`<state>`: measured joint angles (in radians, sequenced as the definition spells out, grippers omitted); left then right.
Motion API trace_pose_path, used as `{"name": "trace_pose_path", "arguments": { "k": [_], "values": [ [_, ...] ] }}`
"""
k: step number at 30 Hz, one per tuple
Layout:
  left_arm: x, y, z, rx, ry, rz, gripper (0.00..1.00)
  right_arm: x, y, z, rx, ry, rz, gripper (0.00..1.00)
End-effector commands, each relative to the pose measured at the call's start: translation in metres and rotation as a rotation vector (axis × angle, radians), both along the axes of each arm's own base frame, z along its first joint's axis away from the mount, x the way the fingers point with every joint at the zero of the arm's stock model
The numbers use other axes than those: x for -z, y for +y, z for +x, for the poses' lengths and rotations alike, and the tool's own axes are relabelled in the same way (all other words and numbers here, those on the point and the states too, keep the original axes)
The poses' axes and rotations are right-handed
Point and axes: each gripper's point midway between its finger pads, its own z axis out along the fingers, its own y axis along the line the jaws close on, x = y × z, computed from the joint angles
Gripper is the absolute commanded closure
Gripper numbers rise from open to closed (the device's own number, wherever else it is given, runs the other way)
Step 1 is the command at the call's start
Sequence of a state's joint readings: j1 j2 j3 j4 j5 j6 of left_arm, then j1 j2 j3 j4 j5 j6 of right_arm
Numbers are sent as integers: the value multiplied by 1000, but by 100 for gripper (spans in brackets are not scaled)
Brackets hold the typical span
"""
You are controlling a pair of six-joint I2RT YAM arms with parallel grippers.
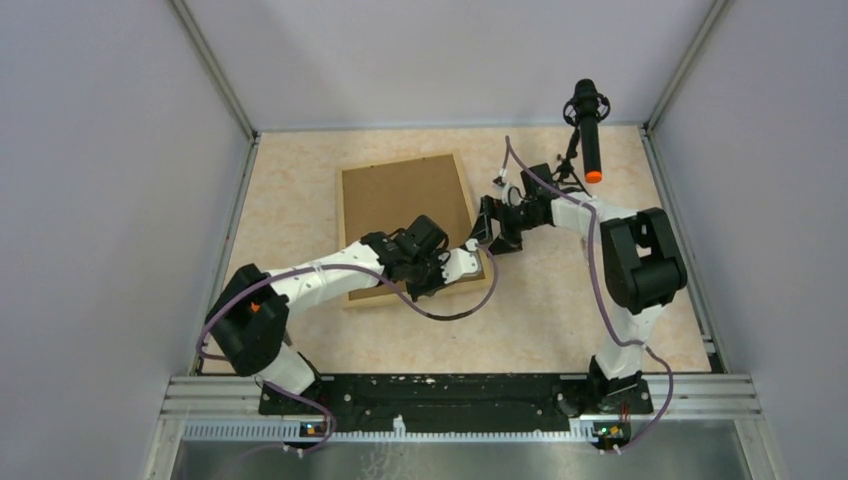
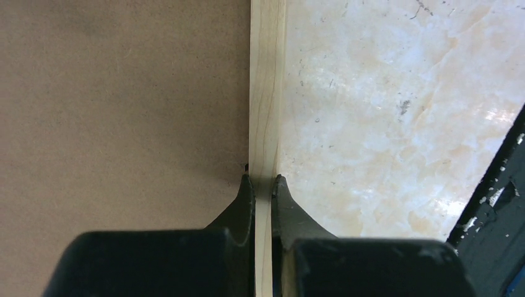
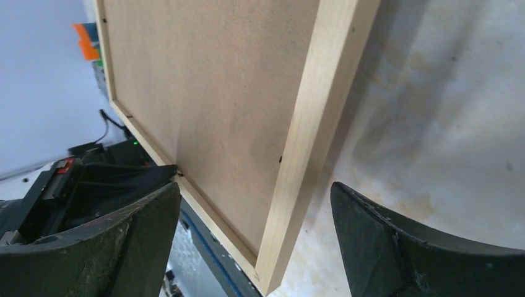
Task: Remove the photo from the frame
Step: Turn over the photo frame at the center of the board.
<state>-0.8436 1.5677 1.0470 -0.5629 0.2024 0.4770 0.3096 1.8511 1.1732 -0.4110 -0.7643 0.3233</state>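
The left gripper (image 2: pixel 263 185) pinched the thin light-wood picture frame (image 2: pixel 266 93) by its rail; the right gripper (image 3: pixel 254 192) was spread wide. A tight, still hold should help.

Overhead view: even, diffuse light, shadows faint. Left wrist: glare on tabletop (image 2: pixel 402 124) at 3 o'clock; pincer fingers (image 2: pixel 244 210) soft at 6. Right wrist: frame (image 3: pixel 316 124) shadows tabletop toward 2 o'clock.
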Motion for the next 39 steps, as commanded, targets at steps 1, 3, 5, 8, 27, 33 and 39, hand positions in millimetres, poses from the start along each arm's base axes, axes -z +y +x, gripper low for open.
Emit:
{"name": "trace_pose_path", "arguments": {
  "k": [1,3,5,8,27,33,39],
  "values": [
    [-33,-7,-6,27,-14,-124,100,-18,22,6,-16,28,172,12],
    [-38,-8,-8,34,-19,-147,100,-17,27,4,-13,57,212,13],
    [-43,-10,-10,42,-16,-173,100,-19,33,3,-6,93,268,14],
    [-49,-12,-12,56,-22,-216,100,-23,42,2,10,134,348,15],
    [-62,-10,-46,215,-25,-352,100,-19,71,9,44,224,522,31],
    [-60,-6,-44,208,-57,-352,100,-21,80,10,65,266,572,54],
    [-78,-4,-35,110,-22,-383,71,-29,77,13,108,252,516,100]
  ]
}}
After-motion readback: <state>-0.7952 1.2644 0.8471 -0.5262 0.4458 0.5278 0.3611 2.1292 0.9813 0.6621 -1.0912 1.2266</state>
